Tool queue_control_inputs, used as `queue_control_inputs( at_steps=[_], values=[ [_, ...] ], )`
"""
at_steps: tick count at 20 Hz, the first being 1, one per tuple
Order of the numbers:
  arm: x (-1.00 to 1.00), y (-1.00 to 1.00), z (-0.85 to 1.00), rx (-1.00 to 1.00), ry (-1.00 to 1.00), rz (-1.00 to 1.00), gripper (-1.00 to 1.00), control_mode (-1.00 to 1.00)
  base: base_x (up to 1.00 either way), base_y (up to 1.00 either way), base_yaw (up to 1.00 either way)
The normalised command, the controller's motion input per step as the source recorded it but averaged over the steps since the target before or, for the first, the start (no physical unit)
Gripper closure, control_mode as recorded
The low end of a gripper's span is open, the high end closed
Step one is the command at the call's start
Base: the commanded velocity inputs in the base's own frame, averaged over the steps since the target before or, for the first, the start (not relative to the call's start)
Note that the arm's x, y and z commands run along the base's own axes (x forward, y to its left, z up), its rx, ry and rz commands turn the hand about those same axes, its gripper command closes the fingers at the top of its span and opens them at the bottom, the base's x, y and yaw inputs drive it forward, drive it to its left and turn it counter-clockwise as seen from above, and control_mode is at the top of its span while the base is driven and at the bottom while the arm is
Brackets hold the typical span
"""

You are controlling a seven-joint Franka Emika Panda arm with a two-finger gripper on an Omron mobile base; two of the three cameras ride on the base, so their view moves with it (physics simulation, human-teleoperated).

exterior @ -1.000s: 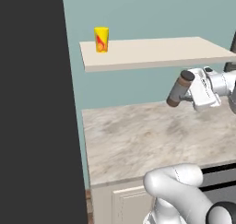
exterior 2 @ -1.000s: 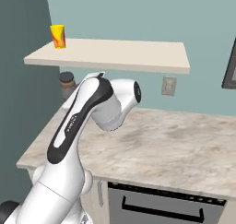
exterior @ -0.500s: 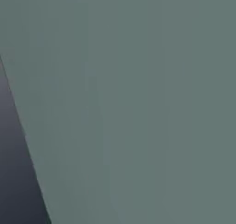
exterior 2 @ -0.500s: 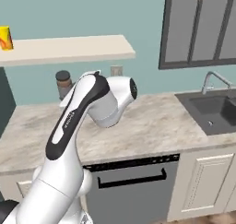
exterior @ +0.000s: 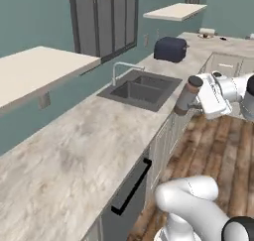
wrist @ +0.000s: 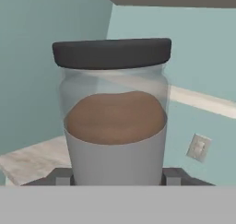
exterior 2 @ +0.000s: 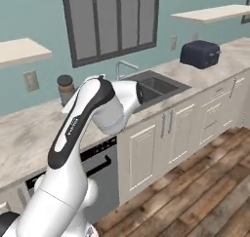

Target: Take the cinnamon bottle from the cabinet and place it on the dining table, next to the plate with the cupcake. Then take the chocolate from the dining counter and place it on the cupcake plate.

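Though held, unlabelled cinnamon bottle (wrist: 114, 112).

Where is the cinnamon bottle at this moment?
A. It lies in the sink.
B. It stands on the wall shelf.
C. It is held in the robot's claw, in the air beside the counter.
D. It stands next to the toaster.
C. In the left base view the cinnamon bottle sits in the claw off the counter's edge, and the hand view shows it upright between the fingers.

White arm (exterior: 225, 89) raised and bent forward, fingers (wrist: 171, 176) clamped on the upright cinnamon bottle (exterior: 188, 94), held mid-air
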Motion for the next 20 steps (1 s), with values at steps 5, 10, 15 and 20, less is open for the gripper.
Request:
queue_control_inputs(
  at_steps=[5,10,15,20],
  values=[
    [0.00,0.00,0.00,0.00,0.00,0.00,1.00,1.00,0.00,-0.11,-0.88],
    [0.00,0.00,0.00,0.00,0.00,0.00,1.00,1.00,0.00,-0.11,-0.89],
    [0.00,0.00,0.00,0.00,0.00,0.00,1.00,1.00,0.19,-0.12,-0.68],
    [0.00,0.00,0.00,0.00,0.00,0.00,1.00,1.00,0.70,-0.18,-0.19]
  ],
)
